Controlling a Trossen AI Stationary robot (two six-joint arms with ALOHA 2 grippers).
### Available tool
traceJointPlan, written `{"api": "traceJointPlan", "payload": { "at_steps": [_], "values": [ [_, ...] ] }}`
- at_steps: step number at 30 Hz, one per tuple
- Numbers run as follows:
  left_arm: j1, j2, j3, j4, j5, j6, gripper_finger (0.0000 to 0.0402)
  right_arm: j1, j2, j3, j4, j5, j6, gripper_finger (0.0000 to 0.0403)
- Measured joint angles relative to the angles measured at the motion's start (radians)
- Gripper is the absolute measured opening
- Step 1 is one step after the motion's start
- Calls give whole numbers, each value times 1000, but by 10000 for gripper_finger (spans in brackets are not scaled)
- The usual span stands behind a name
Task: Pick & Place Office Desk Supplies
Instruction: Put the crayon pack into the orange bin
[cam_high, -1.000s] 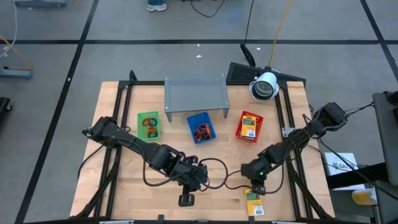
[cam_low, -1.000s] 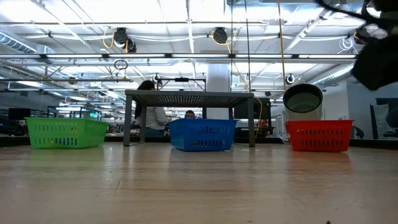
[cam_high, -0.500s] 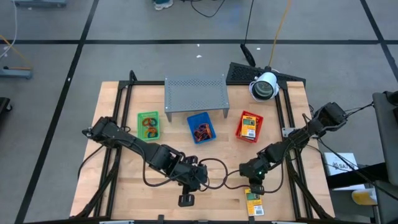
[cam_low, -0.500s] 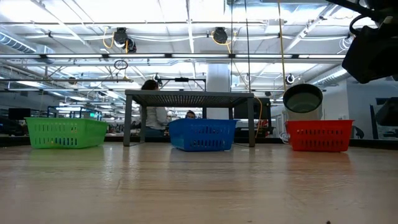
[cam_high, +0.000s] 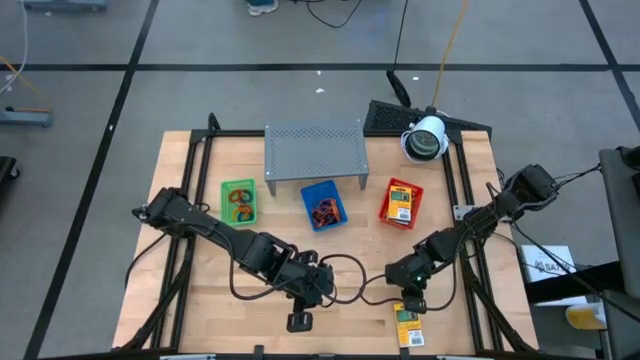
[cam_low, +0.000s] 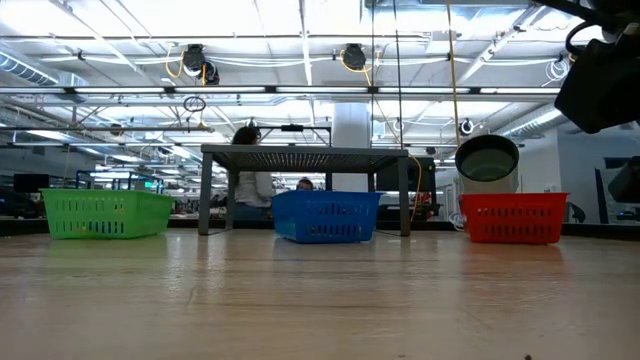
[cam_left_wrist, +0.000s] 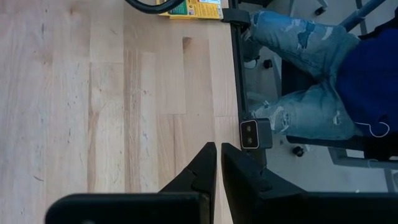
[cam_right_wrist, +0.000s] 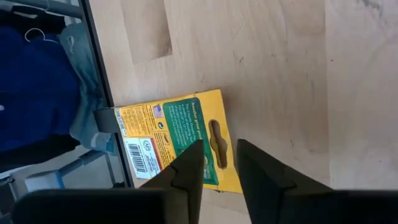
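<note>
- Pale wooden worktop (cam_high: 200, 300) first: anything of the supplies left loose on it?
- Only one found: yellow packet (cam_right_wrist: 174, 130) with green print, lying flat close to the front edge, towards the front right corner.
- And above it?
- Right gripper (cam_right_wrist: 219, 144), hanging straight over the packet's hanger-hole end. Fingers (cam_right_wrist: 186, 168) parted to a modest gap, gripping nothing. Cannot say whether touching the card.
- Moved at all lately?
- Barely. Nudged a little against a second ago, both from overhead and in the level view across the boards. Otherwise unchanged: packet in the same spot, trays untouched.
- Meaning for the job?
- Probably lining up for a grasp, not yet carrying. Could equally be a fresh release; impossible to settle from this.
- Other side?
- Left gripper (cam_left_wrist: 219, 146), parked high near the middle of the front edge, fingers pinched almost together and empty.
- Destination?
- Likely the red tray (cam_high: 386, 212) towards the rear right, already holding a matching packet (cam_high: 402, 203). Stands beside the blue tray (cam_high: 308, 198) with orange-red rubber bands (cam_high: 325, 212) and the green tray (cam_high: 224, 200), all in front of the grey perforated shelf (cam_high: 314, 150).
</note>
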Motion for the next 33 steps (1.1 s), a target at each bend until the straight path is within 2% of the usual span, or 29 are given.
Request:
{"api": "traceJointPlan", "payload": {
  "at_steps": [11, 23, 29, 33],
  "values": [
    [0, 0, 0, 0, 0, -4, 31, 2, 0, 0, 0, 1, 0, 132],
    [0, 0, 0, -1, 0, -8, 31, 54, 0, -5, 16, 33, 23, 131],
    [0, 0, 0, -1, 0, -27, 31, 53, 0, -76, 50, 35, 79, 132],
    [0, 0, 0, -1, 0, -27, 31, 51, -6, -143, 149, 16, 153, 132]
  ]
}}
